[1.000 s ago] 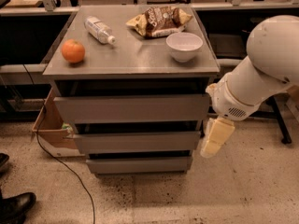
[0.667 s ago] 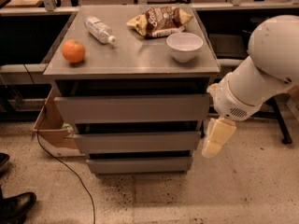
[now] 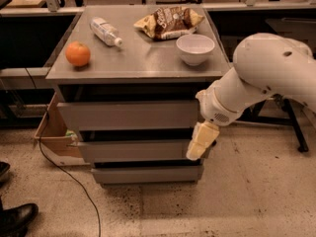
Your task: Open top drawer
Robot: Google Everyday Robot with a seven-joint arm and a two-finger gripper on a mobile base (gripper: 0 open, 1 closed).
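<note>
The top drawer (image 3: 128,115) is the wide grey flat front just under the cabinet top (image 3: 143,63). Some of its dark interior shows above the front. Two shorter grey fronts sit below it (image 3: 133,150), (image 3: 145,174). My gripper (image 3: 200,143), with cream-coloured fingers pointing down and left, hangs from the white arm (image 3: 266,78). It is at the right end of the drawer fronts, just below the top drawer's lower right corner and in front of the middle front.
On the cabinet top lie an orange (image 3: 78,54), a water bottle (image 3: 105,31), a chip bag (image 3: 169,21) and a white bowl (image 3: 195,48). A cardboard box (image 3: 52,132) and a cable (image 3: 64,172) are at the left. A shoe (image 3: 15,218) is at the bottom left, and black stand legs (image 3: 291,117) are at the right.
My gripper has moved left, from beside the cabinet to the right end of the drawer fronts. The drawers have not moved.
</note>
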